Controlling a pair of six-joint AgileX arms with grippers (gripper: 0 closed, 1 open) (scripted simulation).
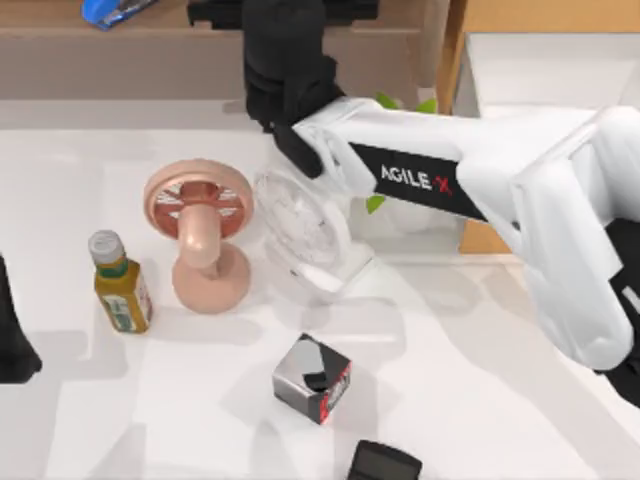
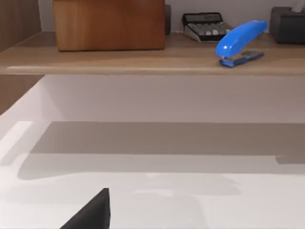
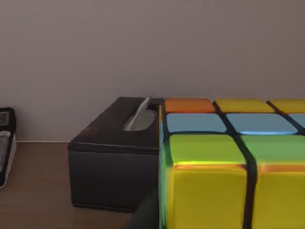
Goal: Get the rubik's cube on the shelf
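Observation:
The rubik's cube (image 3: pixel 224 167), with yellow, green, blue and orange squares in a dark grid, looms close in the right wrist view, just over the brown wooden shelf (image 3: pixel 33 191). My right gripper (image 1: pixel 285 20) reaches over the shelf (image 1: pixel 120 55) at the back of the table and is shut on the cube, with a dark finger edge against its side. In the top view the wrist hides the cube. My left gripper (image 1: pixel 10 335) stays parked at the table's left edge.
A dark tissue box (image 3: pixel 114 152) stands on the shelf right behind the cube. A blue stapler (image 2: pixel 240 40), a calculator (image 2: pixel 205 26) and a wooden box (image 2: pixel 109 24) share the shelf. On the table are a pink fan (image 1: pixel 200 230), a white fan (image 1: pixel 300 230), a bottle (image 1: pixel 118 285) and a grey-black-red box (image 1: pixel 312 378).

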